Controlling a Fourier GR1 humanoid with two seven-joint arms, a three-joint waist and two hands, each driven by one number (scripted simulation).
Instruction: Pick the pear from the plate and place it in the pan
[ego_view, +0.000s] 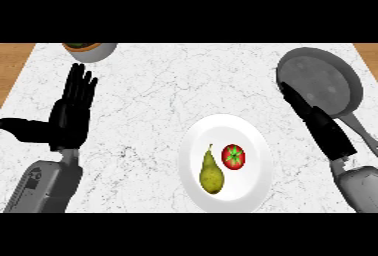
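Grey pan (322, 82) partly behind right hand (316, 120), handle cropped

Pear (211, 172) and tomato (234, 156) lie on plate (255, 175); pan (321, 80) well apart.

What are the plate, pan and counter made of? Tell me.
Plate: probably glazed ceramic, plain glossy white. Pan: apparently metal, dull grey with a matching handle. Counter: looks like marble or a lookalike, white with fine grey veins.

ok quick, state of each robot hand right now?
Left robot hand: open, fingers straight up, resting at the view's left, holding nothing.
Right robot hand: open, fingers straight, beside the pan, holding nothing.
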